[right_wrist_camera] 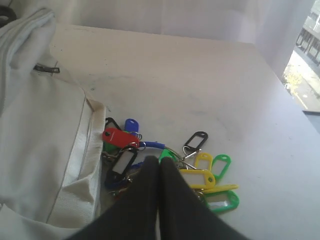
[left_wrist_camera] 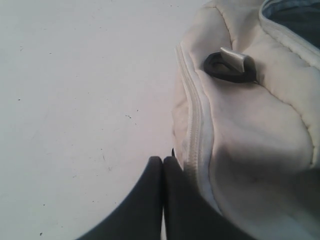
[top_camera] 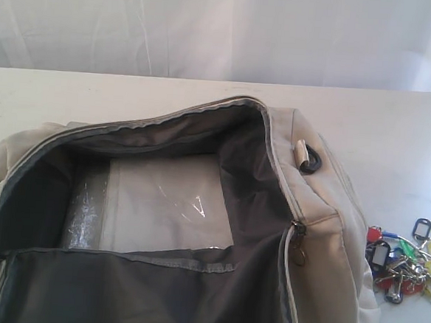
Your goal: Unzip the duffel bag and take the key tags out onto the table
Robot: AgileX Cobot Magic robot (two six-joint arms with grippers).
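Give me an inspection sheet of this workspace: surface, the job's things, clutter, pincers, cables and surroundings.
Surface: white table, a few small specks.
Job's things: bag unzipped, mouth gaping, dark lining showing; key tags out on the table beside the bag.
Clutter: clear plastic sheet lying inside the bag.
Pincers: left pincer shut, next to the bag's side; right pincer shut, above the key tags.
Cables: nothing seen.
Surroundings: white curtain behind the table.
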